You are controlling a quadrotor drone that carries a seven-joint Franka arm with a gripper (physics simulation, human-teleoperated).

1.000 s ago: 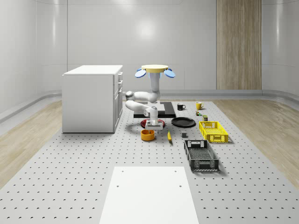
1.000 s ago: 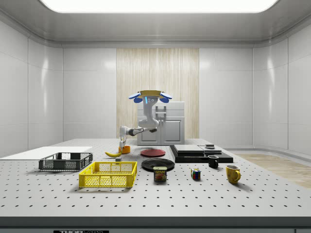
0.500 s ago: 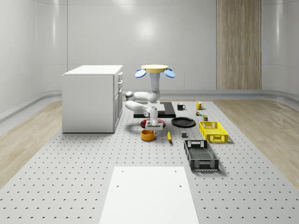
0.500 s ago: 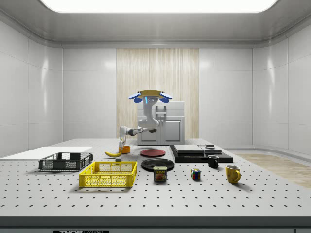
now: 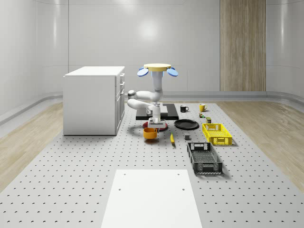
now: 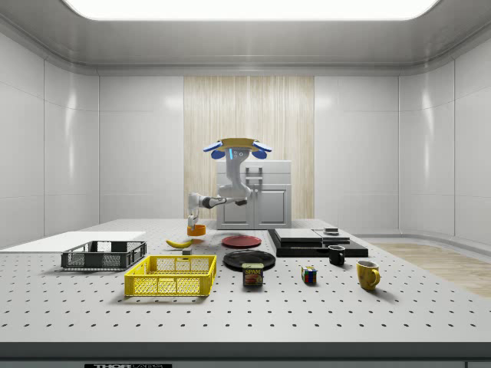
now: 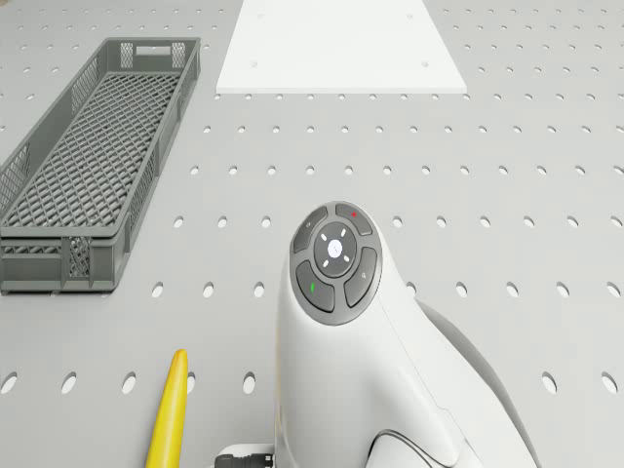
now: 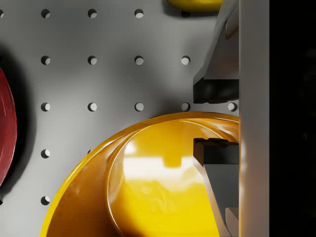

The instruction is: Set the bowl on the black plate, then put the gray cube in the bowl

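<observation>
The gripper (image 8: 216, 121) pinches the orange bowl's (image 5: 150, 134) rim, one finger inside and one outside, so the bowl hangs clear of the table for the carry to the black plate (image 5: 186, 124) at its three o'clock. The drone (image 5: 158, 70) hovers above. The perforated gray table (image 5: 71, 166) stands in a pale, panelled room.

Glossy orange bowl (image 8: 148, 187), matt perforated table (image 8: 98, 84), meshed plastic crate (image 7: 88, 166)
</observation>
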